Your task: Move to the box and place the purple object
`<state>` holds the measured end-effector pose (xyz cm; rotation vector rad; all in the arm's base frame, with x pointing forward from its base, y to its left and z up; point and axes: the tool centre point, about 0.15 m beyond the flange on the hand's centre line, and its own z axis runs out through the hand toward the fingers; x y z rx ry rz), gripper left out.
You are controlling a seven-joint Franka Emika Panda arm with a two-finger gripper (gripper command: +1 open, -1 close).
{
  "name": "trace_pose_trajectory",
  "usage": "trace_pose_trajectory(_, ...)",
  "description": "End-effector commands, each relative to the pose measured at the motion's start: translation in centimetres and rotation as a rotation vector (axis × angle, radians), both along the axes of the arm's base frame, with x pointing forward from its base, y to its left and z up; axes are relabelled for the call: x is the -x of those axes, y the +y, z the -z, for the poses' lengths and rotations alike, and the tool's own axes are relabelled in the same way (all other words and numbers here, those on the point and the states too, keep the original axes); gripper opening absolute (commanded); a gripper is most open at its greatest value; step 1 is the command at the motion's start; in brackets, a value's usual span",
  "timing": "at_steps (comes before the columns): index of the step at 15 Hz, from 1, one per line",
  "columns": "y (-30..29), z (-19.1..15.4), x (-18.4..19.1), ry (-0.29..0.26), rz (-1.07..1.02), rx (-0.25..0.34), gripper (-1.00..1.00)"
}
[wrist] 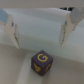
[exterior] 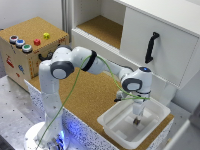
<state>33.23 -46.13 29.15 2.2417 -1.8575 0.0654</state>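
The white tub [exterior: 152,107] stands at the cork table's near corner, on the exterior view's right. My gripper [exterior: 136,116] reaches down inside it. In the wrist view the gripper [wrist: 39,31] is open, its two fingers [wrist: 11,30] spread wide. The purple cube [wrist: 41,61], dark with a yellow letter G on its face, is dropping toward the tub's white floor [wrist: 65,65]. It is apart from both fingers. In the exterior view the cube is only a dark speck at the fingertips and I cannot tell it from them.
A brown cork-topped wooden box [exterior: 30,45] with coloured buttons and small red and yellow blocks stands at the exterior view's left. A big white cabinet [exterior: 160,45] with a black handle [exterior: 151,46] rises behind the tub. The cork table [exterior: 85,95] lies between them.
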Motion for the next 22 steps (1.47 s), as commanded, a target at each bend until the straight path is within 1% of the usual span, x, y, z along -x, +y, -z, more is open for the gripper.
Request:
trace_pose_trajectory(1,2.0,-4.5,-0.1,-0.091,0.001,-0.011,1.00)
trace_pose_trajectory(3,3.7,-7.6,-1.0,-0.170,-0.030,0.004,1.00)
trace_pose_trajectory(4,4.7,-9.1,-1.7,-0.203,-0.061,-0.003,1.00)
trace_pose_trajectory(5,6.0,-10.5,-2.4,-0.221,-0.104,0.001,1.00)
trace_pose_trajectory(6,7.5,-11.8,-3.1,-0.233,-0.142,0.019,1.00)
trace_pose_trajectory(8,10.3,-13.8,-4.2,-0.235,-0.223,0.040,1.00)
trace_pose_trajectory(9,11.6,-14.5,-4.6,-0.237,-0.250,0.019,1.00)
trace_pose_trajectory(10,12.4,-14.9,-4.7,-0.235,-0.269,-0.020,1.00)
trace_pose_trajectory(13,14.6,-17.2,-4.9,-0.262,-0.365,-0.105,1.00)
trace_pose_trajectory(14,15.2,-18.1,-5.4,-0.255,-0.443,-0.144,1.00)
trace_pose_trajectory(16,15.5,-20.5,-6.5,-0.262,-0.575,-0.196,1.00)
trace_pose_trajectory(17,15.6,-21.4,-7.3,-0.242,-0.656,-0.220,1.00)
trace_pose_trajectory(19,15.6,-22.7,-8.2,-0.230,-0.763,-0.236,1.00)
trace_pose_trajectory(20,15.7,-23.2,-8.6,-0.202,-0.850,-0.248,1.00)
trace_pose_trajectory(21,15.9,-23.6,-8.8,-0.159,-0.936,-0.239,1.00)
trace_pose_trajectory(22,16.1,-24.0,-8.7,-0.103,-1.018,-0.231,1.00)
